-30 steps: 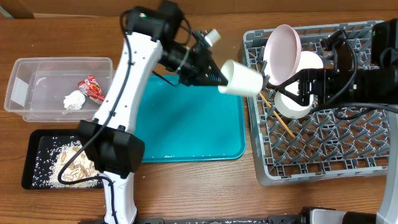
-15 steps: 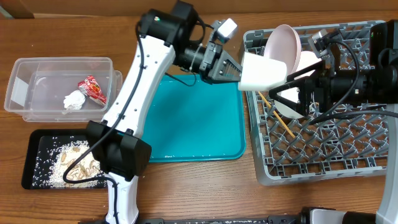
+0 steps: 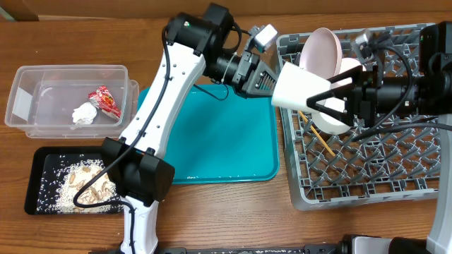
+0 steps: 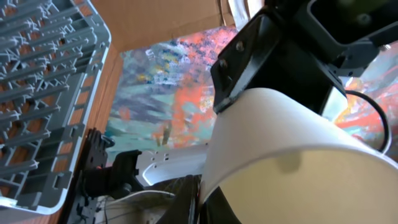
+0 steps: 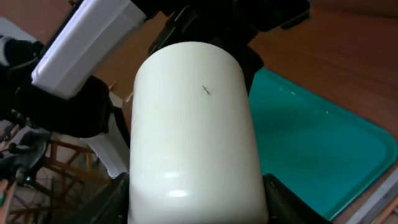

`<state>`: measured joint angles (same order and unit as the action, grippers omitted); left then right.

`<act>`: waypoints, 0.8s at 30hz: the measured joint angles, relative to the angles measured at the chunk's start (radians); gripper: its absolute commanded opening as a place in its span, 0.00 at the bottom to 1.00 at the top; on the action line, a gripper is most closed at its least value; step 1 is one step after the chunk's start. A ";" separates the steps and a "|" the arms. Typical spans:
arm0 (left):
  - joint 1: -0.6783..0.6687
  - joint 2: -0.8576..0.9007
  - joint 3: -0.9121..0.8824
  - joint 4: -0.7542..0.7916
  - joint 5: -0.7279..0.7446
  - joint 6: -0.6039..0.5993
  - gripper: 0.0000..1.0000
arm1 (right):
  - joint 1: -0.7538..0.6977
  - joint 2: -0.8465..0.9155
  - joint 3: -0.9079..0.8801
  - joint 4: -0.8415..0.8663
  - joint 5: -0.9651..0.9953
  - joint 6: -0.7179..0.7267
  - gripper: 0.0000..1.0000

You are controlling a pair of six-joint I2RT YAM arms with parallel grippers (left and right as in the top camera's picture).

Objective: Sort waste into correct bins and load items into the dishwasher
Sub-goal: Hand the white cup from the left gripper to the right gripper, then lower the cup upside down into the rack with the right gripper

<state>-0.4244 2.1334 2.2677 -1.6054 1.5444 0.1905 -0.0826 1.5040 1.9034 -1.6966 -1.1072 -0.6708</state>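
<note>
Two bins, near one first. The black tray (image 3: 29, 185) is sitting at the near-left corner and holding the scraps (image 3: 81, 185), seemingly so that food waste is being kept apart from dry waste.

Teal tray (image 3: 219, 148): lying mid-worktop, between the bins and the rack.

Rack (image 3: 367, 176): occupying the right edge from near to far. The chopsticks (image 3: 321, 141) are lying slantwise on its lattice by its left wall. A bowl (image 3: 332, 125) is resting just beyond them, partly under the right arm.

Cup (image 3: 296, 90): hanging on its side in the air over the rack's left wall, with its mouth toward the left arm and its base toward the right.

- The left gripper (image 3: 272, 83) is pinching the cup at its rim, leaving the body free for the other arm.
- The right gripper (image 3: 321, 101) is closed on the cup, a finger on either side of the base end. They are touching the cup.
- This is reading as a handover, since the right arm is reaching over the rack and is better placed to seat the cup among the pegs.
- Risk: if the left lets go before the right is clamping firmly, the cup is falling onto the bowl.

Plate (image 3: 321, 56): standing on edge among pegs toward the rack's far-left corner, likely for draining.

Tub (image 3: 67, 68): lying along the left edge beyond the black tray, holding the wrapper (image 3: 104, 100) and the tissue (image 3: 85, 114) side by side.
</note>
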 measured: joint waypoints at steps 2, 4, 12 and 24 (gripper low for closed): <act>0.002 0.000 0.000 0.005 0.005 0.001 0.04 | 0.000 0.001 0.000 0.001 -0.007 -0.004 0.50; 0.001 0.000 0.000 0.010 0.008 0.001 0.04 | 0.000 0.001 0.000 0.001 -0.008 -0.004 0.50; 0.001 0.000 0.000 0.013 -0.002 0.001 0.07 | 0.000 0.001 -0.001 0.007 -0.010 -0.006 0.45; -0.002 0.000 0.001 0.013 -0.138 -0.004 0.24 | 0.004 0.003 -0.006 0.036 0.020 -0.006 0.39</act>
<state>-0.4259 2.1334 2.2684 -1.5925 1.4063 0.1864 -0.0784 1.5066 1.8977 -1.6604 -1.0874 -0.6769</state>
